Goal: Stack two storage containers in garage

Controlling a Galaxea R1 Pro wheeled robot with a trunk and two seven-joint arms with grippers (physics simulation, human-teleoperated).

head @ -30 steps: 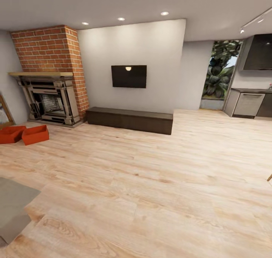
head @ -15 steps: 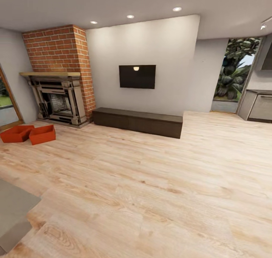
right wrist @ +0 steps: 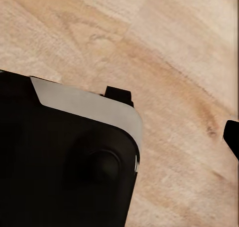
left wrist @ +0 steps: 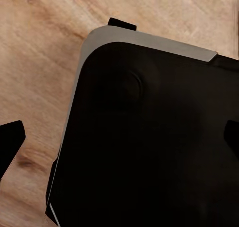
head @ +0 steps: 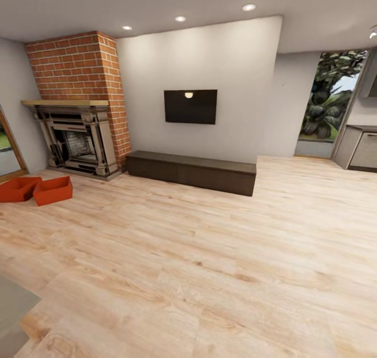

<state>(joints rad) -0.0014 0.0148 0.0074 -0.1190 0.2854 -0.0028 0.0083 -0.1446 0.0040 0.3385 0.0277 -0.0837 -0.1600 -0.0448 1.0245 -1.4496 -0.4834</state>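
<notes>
Containers: we see the two storage containers [head: 35,188] at the left edge of the head frame, red-orange, open-topped, thin-walled boxes touching side by side
Floor: they sit on the light wood plank floor [head: 209,253], its grain knotty and streaked, just in front of the fireplace [head: 76,144]
Fireplace: grey, ornate and moulded, under a column of red brick [head: 76,67] in the upper left
Wall: plain pale plaster, a flat black screen [head: 190,106] at frame centre above a long, low dark bench [head: 191,171]
Left claw: in the left wrist view we see dark fingertips [left wrist: 11,139] at opposite frame edges, spread wide, holding nothing, over the robot's glossy black base [left wrist: 149,147]
Right claw: one dark tip [right wrist: 232,134] at the frame's right edge; we cannot tell how wide it is open
</notes>
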